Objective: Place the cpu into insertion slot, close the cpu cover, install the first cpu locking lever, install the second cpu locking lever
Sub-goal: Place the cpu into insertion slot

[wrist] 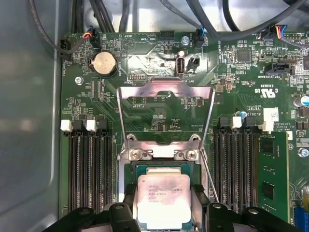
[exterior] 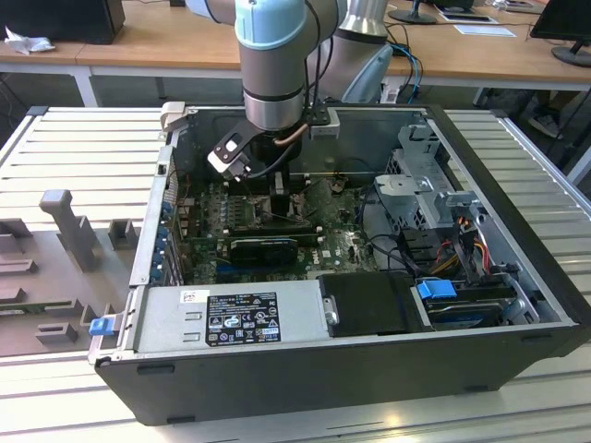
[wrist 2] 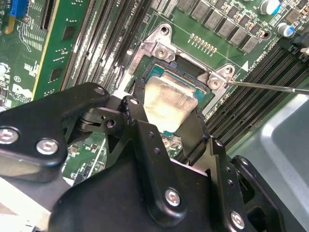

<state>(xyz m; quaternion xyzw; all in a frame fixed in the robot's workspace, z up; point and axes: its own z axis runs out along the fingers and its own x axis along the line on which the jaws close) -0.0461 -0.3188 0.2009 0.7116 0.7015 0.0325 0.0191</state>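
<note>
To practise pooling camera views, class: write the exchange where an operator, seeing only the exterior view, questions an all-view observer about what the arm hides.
Operator: The arm blocks my view. Where's the cpu?
Observer: In the first wrist view, the cpu sits at the insertion slot, with the gripper at it.
Operator: Is the cover shut?
Observer: No; the cpu cover stands swung open beyond the slot.

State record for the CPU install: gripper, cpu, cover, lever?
gripper: shut on the cpu, down inside the PC case
cpu: silver top up, at the insertion slot; seated or not, unclear
cpu cover: flipped open, off the slot
locking lever: thin rod beside the slot, not latched
</note>
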